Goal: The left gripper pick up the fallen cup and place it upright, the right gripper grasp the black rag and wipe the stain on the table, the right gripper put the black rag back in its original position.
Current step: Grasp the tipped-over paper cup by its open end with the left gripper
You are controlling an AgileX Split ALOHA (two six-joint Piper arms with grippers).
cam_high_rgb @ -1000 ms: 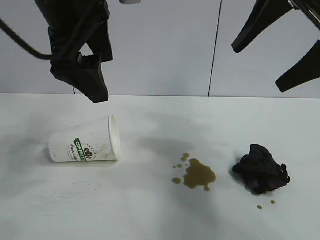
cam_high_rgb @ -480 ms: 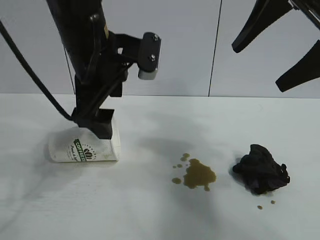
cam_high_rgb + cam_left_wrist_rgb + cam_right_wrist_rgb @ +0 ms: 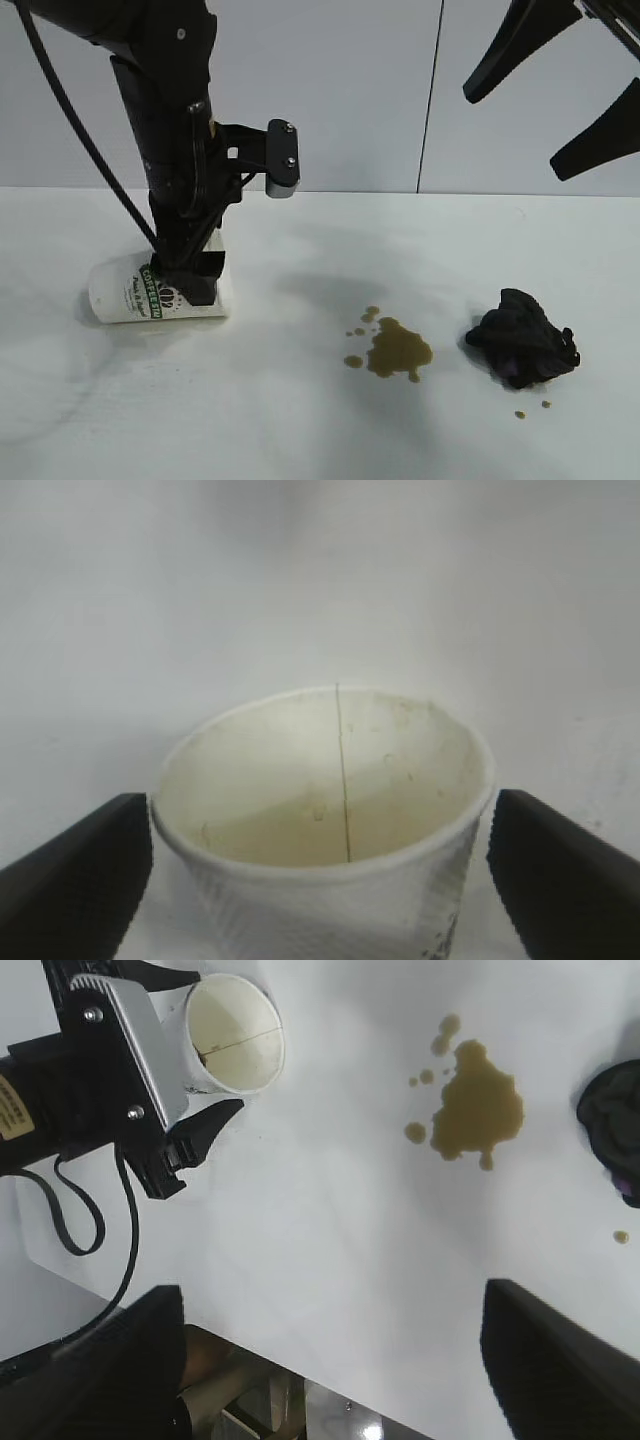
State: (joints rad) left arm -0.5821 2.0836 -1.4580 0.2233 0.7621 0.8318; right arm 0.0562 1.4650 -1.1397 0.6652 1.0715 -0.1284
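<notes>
The cup (image 3: 122,296) lies on its side at the left of the table (image 3: 300,430), its mouth toward the stain. My left gripper (image 3: 190,282) has come down over it and stands open, one finger on each side of the cup's body. In the left wrist view the cup (image 3: 330,810) fills the gap of the left gripper (image 3: 320,870), its rim close to both fingers. The olive-brown stain (image 3: 398,350) is mid-table, with the black rag (image 3: 522,340) to its right. My right gripper (image 3: 513,136) hangs open high at the upper right, holding nothing.
Tiny brown specks (image 3: 520,413) lie just in front of the rag. The right wrist view shows the cup (image 3: 235,1045), the stain (image 3: 478,1110), a part of the rag (image 3: 615,1125) and the table's edge (image 3: 300,1355). A grey wall stands behind.
My left gripper dropped from above the cup down to table level and now straddles it. The cup has shifted slightly left. The right arm has not moved.
</notes>
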